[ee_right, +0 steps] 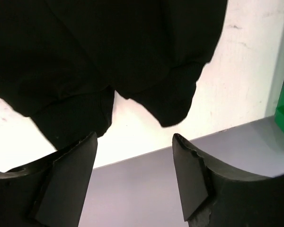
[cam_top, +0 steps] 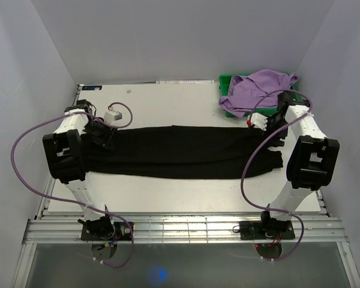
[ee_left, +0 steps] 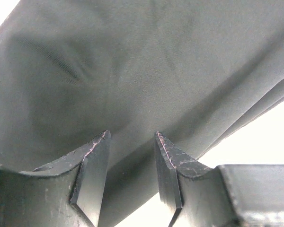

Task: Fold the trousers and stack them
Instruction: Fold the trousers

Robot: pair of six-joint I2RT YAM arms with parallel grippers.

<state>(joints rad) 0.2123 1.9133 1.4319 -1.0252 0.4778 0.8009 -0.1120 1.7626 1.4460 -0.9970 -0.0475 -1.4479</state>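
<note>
Looks like setup for an end-to-end fold. Got the trousers laid long across the table, nearly edge to edge, so one end per arm. Left gripper over the left end, jaws apart, nothing pinched, only cloth underneath. Same deal with the right gripper: spread wide, empty, just beside the cuffs. Lilac garment heaped on the green bin, probably to stay clear.
</note>
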